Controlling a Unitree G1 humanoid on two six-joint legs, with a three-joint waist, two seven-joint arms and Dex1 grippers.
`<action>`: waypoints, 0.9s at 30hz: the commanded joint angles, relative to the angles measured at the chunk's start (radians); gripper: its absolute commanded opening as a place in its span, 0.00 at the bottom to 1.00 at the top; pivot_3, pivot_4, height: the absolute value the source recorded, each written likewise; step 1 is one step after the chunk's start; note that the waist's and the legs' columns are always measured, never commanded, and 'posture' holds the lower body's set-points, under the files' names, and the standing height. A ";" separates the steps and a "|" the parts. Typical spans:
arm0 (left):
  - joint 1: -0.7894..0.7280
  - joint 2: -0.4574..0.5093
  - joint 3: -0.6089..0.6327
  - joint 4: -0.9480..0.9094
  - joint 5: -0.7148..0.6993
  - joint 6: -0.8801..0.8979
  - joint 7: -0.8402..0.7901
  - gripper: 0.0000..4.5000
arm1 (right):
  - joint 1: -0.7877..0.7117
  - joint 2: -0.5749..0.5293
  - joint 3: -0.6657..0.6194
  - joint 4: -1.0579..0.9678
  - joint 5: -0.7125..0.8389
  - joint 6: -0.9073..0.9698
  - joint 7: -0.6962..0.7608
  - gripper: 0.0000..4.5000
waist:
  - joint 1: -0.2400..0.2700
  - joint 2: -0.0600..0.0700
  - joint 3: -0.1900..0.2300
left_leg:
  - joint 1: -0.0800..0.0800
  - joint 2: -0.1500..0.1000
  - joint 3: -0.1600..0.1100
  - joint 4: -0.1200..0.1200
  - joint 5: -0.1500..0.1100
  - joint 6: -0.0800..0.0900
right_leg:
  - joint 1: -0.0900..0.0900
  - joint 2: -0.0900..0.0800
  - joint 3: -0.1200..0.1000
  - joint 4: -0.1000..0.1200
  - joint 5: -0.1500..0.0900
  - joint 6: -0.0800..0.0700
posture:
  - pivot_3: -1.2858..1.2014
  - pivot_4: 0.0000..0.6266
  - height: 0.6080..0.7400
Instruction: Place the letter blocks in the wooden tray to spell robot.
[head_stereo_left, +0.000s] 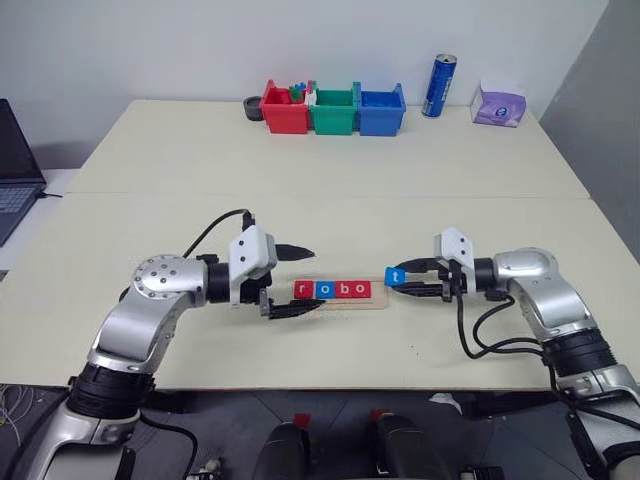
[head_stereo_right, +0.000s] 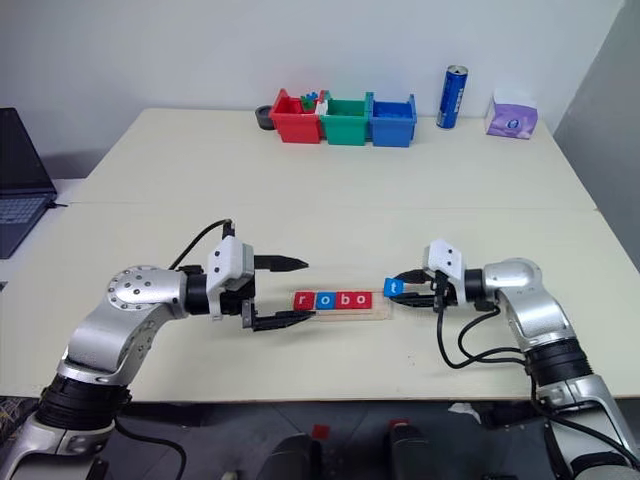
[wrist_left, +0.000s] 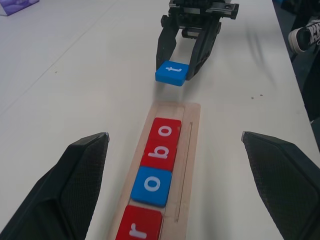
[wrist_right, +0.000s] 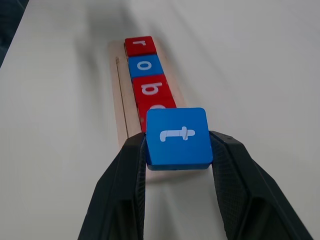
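The wooden tray lies at mid-table near the front. Red r, blue o, red b and red o letter blocks sit in it in a row. My right gripper is shut on the blue t block, held slightly above the table just past the tray's right end. In the right wrist view the t block sits between the fingers and hides part of the last o. My left gripper stands open at the tray's left end, one finger on each side.
Red, green and blue bins line the table's far edge, with a blue can and a purple tissue pack to their right. A laptop sits at the far left.
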 joint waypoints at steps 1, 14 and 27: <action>-0.023 0.012 0.031 -0.010 -0.013 -0.015 -0.003 1.00 | -0.037 0.010 0.015 0.032 -0.033 -0.042 -0.007 0.32 | 0.002 0.000 0.000 | 0.000 0.000 0.000 0.000 0.000 0.000 | 0.000 0.000 0.000 0.000 0.000 0.000 | 0.52 0.24 1.00; 0.003 0.014 0.032 -0.059 -0.034 0.009 0.016 1.00 | -0.098 0.019 0.052 0.197 -0.090 -0.179 0.067 0.32 | 0.000 0.000 0.000 | 0.000 0.000 0.000 0.000 0.000 0.000 | 0.000 -0.001 0.000 0.000 0.000 0.000 | 0.52 0.24 1.00; 0.003 0.016 0.030 -0.069 -0.039 0.015 0.026 1.00 | -0.139 0.047 0.060 0.265 -0.120 -0.230 0.086 0.32 | 0.000 0.000 0.000 | 0.000 0.000 0.000 0.000 0.000 0.000 | 0.000 -0.001 0.000 0.000 0.000 0.000 | 0.52 0.24 1.00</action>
